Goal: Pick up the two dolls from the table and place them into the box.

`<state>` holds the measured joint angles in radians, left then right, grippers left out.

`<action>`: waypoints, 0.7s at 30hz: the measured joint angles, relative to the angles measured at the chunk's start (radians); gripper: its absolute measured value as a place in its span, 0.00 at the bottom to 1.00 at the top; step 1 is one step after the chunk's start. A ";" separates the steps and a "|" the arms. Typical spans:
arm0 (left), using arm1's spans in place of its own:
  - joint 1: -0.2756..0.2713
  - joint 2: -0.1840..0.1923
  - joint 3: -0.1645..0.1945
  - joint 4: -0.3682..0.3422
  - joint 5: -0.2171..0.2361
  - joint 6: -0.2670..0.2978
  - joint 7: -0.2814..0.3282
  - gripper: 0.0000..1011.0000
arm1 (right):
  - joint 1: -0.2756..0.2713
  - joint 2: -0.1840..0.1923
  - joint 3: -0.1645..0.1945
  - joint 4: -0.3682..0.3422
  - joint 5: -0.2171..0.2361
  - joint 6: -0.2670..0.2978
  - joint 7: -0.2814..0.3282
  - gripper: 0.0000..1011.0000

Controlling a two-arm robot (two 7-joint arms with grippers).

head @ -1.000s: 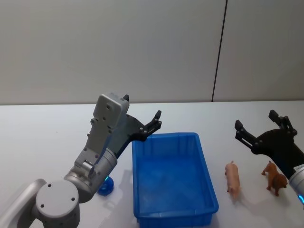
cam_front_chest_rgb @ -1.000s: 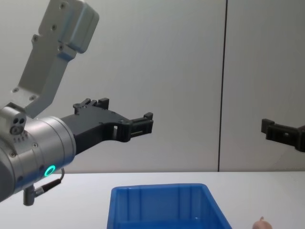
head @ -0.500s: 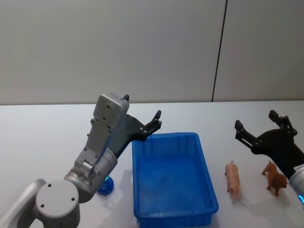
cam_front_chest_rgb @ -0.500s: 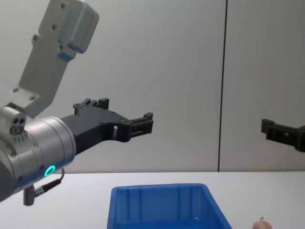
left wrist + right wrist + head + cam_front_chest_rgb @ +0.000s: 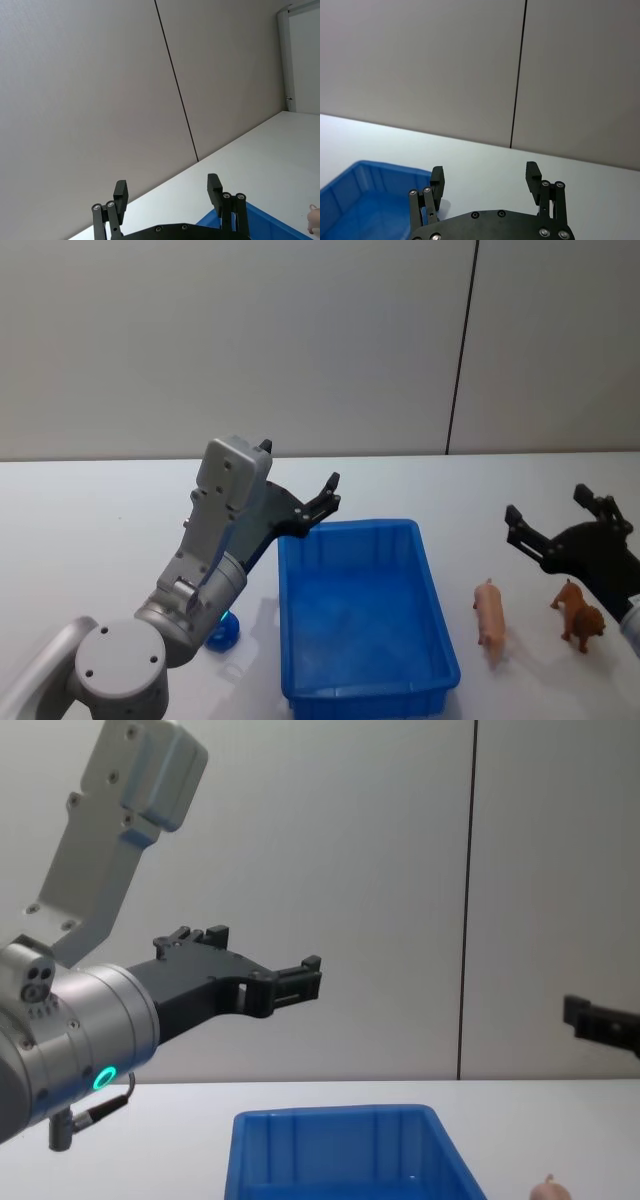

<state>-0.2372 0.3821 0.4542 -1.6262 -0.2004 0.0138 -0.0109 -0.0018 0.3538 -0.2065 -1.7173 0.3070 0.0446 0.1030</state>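
Observation:
The blue box (image 5: 365, 615) stands at the middle of the white table, with nothing showing inside it. A pink pig doll (image 5: 489, 612) lies just right of the box; its tip shows in the chest view (image 5: 548, 1187). A round bright-blue toy (image 5: 222, 632) sits left of the box, partly hidden behind my left arm. My left gripper (image 5: 322, 502) hovers open and empty above the box's far left corner. My right gripper (image 5: 548, 504) hangs open and empty above the table, beyond the pig and to its right. Both wrist views show the jaws wide apart.
A brown toy animal (image 5: 580, 615) stands right of the pig, under my right arm. A grey wall with a dark vertical seam (image 5: 460, 350) rises behind the table. Bare white tabletop (image 5: 100, 520) lies to the far left and behind the box.
My right gripper has shifted to the right and slightly lower, still open. The left arm, box and toys have not moved.

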 joint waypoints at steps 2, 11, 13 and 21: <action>0.000 0.000 0.000 0.000 0.000 0.000 0.000 0.99 | 0.003 0.008 0.006 0.016 0.003 0.007 0.012 0.99; 0.000 0.000 0.000 0.000 0.000 0.000 0.000 0.99 | 0.006 0.046 0.032 0.070 -0.005 0.045 0.059 0.99; 0.000 0.000 0.000 0.000 0.000 0.000 0.000 0.99 | 0.002 0.056 0.038 0.079 -0.011 0.057 0.070 0.99; 0.000 0.000 0.000 0.000 0.000 0.000 0.000 0.99 | -0.028 0.097 0.056 0.091 -0.038 0.110 0.108 0.99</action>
<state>-0.2372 0.3822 0.4542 -1.6262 -0.2004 0.0138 -0.0109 -0.0298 0.4506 -0.1503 -1.6267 0.2687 0.1550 0.2109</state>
